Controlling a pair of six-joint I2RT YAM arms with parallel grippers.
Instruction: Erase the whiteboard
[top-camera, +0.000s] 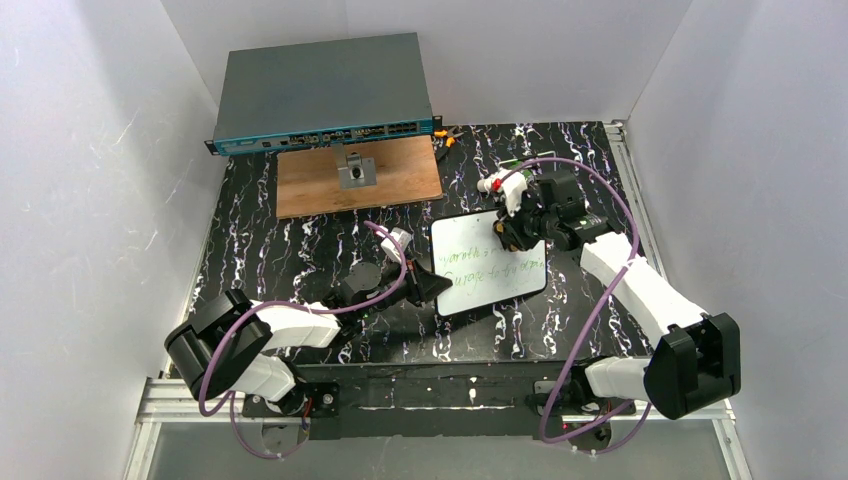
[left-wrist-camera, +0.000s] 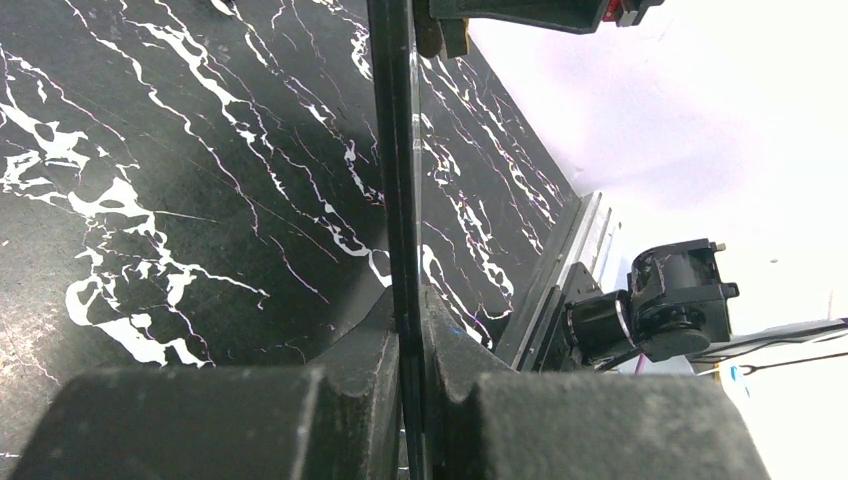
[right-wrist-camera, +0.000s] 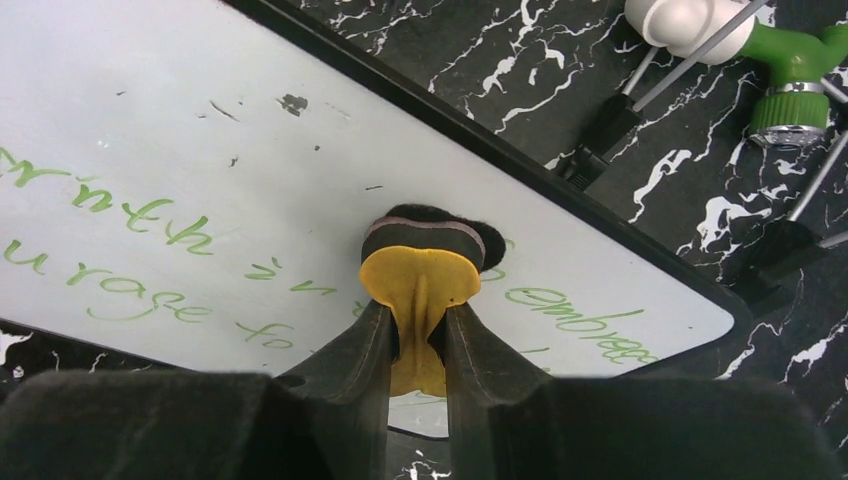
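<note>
Black white-veined marble bench (top-camera: 300, 250), white walls (top-camera: 80, 200). Left claw (left-wrist-camera: 405, 330) clenched on near-left rim of small glossy white rectangular whiteboard (top-camera: 485, 282), mid-bench, green writing on it. Right claw (right-wrist-camera: 418, 335) grasps yellow foam eraser (right-wrist-camera: 420, 275), black felt pad down at board's far-right. Suggest: pad flat, firm pressure, overlapping strokes leftward.

surface: black white-veined table (top-camera: 300, 255) | upper left: grey rack unit (top-camera: 320, 90), brown wooden board (top-camera: 300, 188) | centre right: whiteboard (top-camera: 482, 290) with green writing
</note>
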